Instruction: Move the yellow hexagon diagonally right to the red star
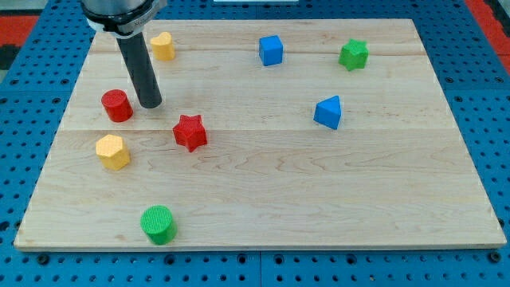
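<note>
The yellow hexagon [112, 151] lies at the view's left on the wooden board [319, 191]. The red star [190, 131] lies to its right and slightly higher, about a block's width of bare board between them. My tip [150, 104] rests on the board just right of the red cylinder [117, 105], above and to the right of the yellow hexagon and up-left of the red star. It touches neither of those two.
A yellow heart [162, 45] lies near the top left. A blue cube [271, 49] and a green star [353, 54] lie along the top. A blue triangular block [327, 112] is right of centre. A green cylinder [158, 224] lies at the bottom left.
</note>
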You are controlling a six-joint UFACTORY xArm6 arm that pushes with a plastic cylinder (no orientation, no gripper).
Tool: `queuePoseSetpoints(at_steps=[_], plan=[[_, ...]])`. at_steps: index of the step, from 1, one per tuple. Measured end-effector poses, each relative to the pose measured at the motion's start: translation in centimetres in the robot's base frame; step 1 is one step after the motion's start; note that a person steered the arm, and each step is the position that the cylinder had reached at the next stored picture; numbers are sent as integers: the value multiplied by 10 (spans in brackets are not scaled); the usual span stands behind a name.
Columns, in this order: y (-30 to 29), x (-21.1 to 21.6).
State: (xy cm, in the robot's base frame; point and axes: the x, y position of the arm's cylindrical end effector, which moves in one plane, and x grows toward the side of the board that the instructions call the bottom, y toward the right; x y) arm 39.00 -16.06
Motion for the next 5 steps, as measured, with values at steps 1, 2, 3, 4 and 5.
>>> queuePoseSetpoints(at_steps=[1,2,3,4,5], plan=[[30,-7],[76,-19],[97,9],[98,35],[42,27]])
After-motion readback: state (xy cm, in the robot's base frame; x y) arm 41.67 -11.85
